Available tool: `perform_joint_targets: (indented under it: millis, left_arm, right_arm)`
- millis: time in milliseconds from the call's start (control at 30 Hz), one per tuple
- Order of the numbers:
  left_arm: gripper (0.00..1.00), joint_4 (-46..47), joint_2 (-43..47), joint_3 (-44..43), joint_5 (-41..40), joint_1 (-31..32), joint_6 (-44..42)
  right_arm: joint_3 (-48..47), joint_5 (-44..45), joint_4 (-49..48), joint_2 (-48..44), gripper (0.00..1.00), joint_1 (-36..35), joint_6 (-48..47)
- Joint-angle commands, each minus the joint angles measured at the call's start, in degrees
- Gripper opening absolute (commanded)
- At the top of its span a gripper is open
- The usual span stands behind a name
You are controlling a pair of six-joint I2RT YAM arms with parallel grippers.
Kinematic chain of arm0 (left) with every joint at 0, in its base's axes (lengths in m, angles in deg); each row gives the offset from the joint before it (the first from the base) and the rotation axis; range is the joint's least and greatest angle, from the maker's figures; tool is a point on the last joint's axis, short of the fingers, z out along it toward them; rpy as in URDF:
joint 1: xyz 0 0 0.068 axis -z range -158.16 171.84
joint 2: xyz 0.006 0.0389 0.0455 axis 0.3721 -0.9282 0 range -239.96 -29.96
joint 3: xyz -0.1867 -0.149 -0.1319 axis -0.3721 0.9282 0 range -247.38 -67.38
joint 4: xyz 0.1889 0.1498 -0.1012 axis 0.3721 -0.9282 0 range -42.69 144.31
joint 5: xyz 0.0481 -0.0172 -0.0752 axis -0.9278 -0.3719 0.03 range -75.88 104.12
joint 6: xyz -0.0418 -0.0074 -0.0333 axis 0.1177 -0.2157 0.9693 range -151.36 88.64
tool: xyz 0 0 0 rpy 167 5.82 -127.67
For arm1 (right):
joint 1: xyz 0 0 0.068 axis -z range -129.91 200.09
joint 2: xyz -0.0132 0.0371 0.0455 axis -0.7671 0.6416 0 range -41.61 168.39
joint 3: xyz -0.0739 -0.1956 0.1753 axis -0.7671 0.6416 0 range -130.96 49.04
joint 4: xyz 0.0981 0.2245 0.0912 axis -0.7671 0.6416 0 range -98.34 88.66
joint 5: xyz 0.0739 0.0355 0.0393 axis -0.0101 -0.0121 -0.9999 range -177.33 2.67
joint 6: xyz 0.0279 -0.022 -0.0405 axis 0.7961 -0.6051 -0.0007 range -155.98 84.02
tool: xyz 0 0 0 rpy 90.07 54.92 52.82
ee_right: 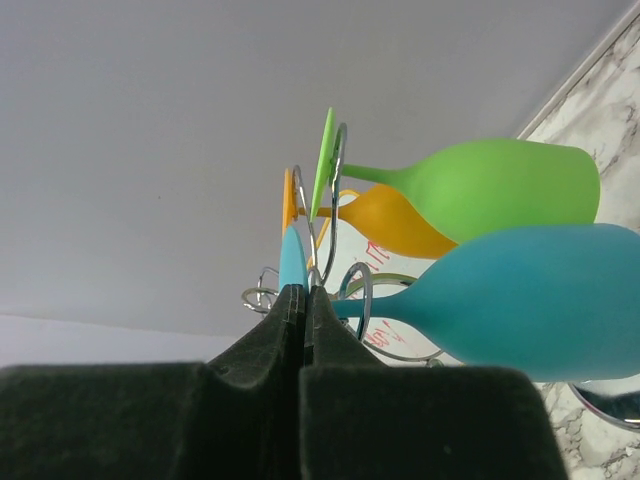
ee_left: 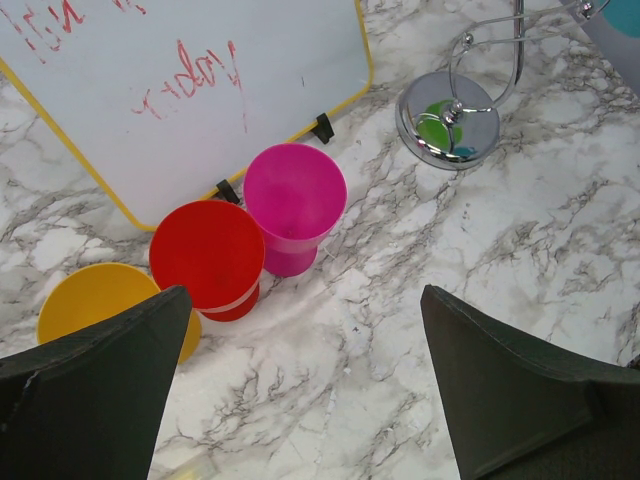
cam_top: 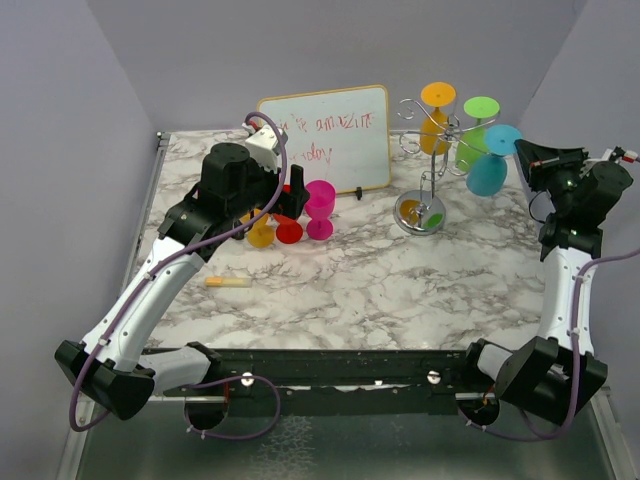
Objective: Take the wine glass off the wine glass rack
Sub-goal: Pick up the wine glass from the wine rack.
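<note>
1. Wine glass rack: shiny silver wire and base.
2. Glasses on it: orange glass, lime green glass, teal glass.
3. Glasses on the table: magenta glass, red glass, yellow glass.
4. Table: white marble pattern, grey veins.
5. Whiteboard: white, yellow frame, red writing.

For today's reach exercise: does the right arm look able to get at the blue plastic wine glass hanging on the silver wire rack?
Likely yes: the right gripper, closed, sits at the foot of the blue plastic wine glass, with nothing between them.
</note>
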Motion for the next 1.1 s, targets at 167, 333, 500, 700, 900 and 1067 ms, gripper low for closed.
perform_joint_targets:
  millis: [167,333,500,700,900,1067]
  left_arm:
    - [0.99,-0.2,0.2,0.0,1.2,-0.3,0.2]
    - [0.99,-0.2,-0.1,-0.1,1.0,-0.3,0.2]
    - [0.99,-0.3,-0.4,-0.2,1.0,-0.3,-0.1]
    - [0.99,-0.2,-1.2,-0.5,1.8,-0.3,0.1]
    - [0.99,-0.2,-1.4,-0.7,2.4,-0.3,0.3]
    - [0.99,-0.2,-1.3,-0.7,2.4,-0.3,0.4]
  right_arm:
    - [0.2,-1.1,2.1,-2.1,0.00,0.3,1.5]
    - [-1.0,-2.0,6.3,-2.2,0.01,0.3,-0.2]
    - [-1.1,-4.9,6.3,-2.5,0.00,0.3,-0.3]
    - [-1.8,-8.8,4.4,-0.4,0.01,0.2,-0.2]
    - [-3.9,-9.0,3.5,2.5,0.01,0.2,-0.6]
    - [-6.0,-8.2,3.8,4.4,0.00,0.2,-0.5]
